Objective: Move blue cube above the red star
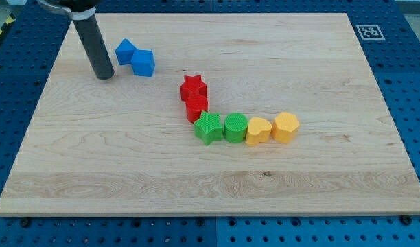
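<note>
The blue cube lies at the view's upper left, touching a second blue block on its left. The red star lies right of and below the cube, near the board's middle, with a gap between them. My tip rests on the board just left of the two blue blocks, a little below the second blue block. The dark rod rises from it toward the view's top left.
A red block touches the star from below. Below it runs a row: green star, green cylinder, yellow heart-like block, yellow hexagonal block. The wooden board sits on a blue perforated table.
</note>
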You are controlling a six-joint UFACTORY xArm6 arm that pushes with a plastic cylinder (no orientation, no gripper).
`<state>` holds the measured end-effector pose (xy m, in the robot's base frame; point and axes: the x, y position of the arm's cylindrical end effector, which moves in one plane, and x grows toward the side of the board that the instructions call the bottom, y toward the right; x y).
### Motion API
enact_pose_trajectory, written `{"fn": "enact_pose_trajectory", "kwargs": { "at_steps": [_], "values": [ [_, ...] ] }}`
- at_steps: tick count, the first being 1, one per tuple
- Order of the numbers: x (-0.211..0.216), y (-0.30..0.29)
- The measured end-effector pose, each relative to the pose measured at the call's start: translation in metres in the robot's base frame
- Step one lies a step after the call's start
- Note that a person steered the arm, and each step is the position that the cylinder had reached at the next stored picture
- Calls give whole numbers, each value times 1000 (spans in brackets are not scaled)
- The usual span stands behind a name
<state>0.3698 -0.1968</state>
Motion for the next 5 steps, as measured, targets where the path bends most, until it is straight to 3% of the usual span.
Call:
{"fn": "enact_pose_trajectory", "kwargs": {
  "at_steps": [4,5],
  "values": [
    [-27,27],
    [-20,70]
  ]
}}
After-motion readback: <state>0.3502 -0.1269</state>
